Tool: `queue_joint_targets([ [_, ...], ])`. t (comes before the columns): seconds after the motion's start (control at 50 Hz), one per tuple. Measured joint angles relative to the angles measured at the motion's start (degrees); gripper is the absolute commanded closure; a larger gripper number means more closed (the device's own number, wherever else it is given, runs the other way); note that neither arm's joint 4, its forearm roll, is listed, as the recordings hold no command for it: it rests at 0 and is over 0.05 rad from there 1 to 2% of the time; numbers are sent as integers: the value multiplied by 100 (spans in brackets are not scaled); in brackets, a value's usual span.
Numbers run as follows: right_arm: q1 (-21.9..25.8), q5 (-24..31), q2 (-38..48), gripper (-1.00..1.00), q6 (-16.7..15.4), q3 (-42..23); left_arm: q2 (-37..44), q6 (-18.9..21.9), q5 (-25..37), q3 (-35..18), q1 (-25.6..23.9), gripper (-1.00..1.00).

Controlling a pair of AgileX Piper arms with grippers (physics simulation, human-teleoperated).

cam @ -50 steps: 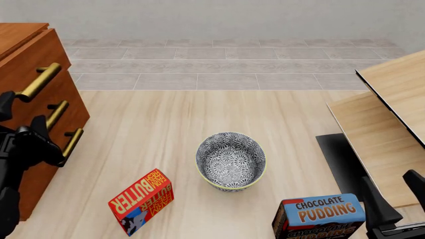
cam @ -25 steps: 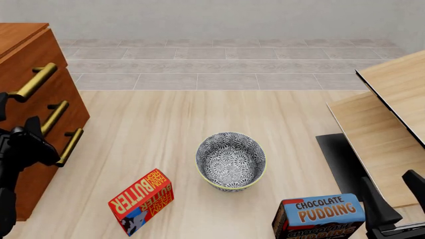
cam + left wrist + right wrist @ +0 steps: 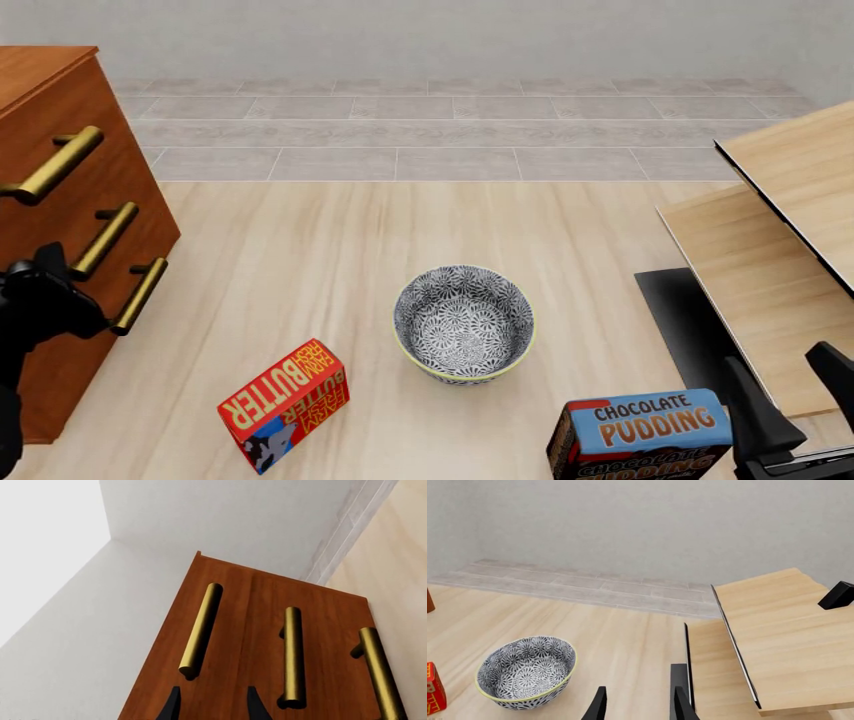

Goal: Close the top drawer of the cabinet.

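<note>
**Surface and room: cabinet at the tabletop's left edge**

The cabinet (image 3: 60, 200) is standing at the light-wood tabletop's (image 3: 307, 260) left edge, its top drawer (image 3: 200, 645) sitting flush. Grey tiles are bordering the far edge below a pale wall. The left gripper (image 3: 212, 705) is facing the drawer fronts, released; the right gripper (image 3: 639, 702) is likewise released.
</note>
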Motion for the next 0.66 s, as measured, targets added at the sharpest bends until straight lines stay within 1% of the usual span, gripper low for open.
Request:
queue_joint_targets([
  [0.54, 31, 23, 0, -100, -18, 0, -27, -21, 6, 27, 172, -100],
  [0.66, 39, 31, 0, -100, -16, 0, -36, -122, 3, 32, 207, -100],
])
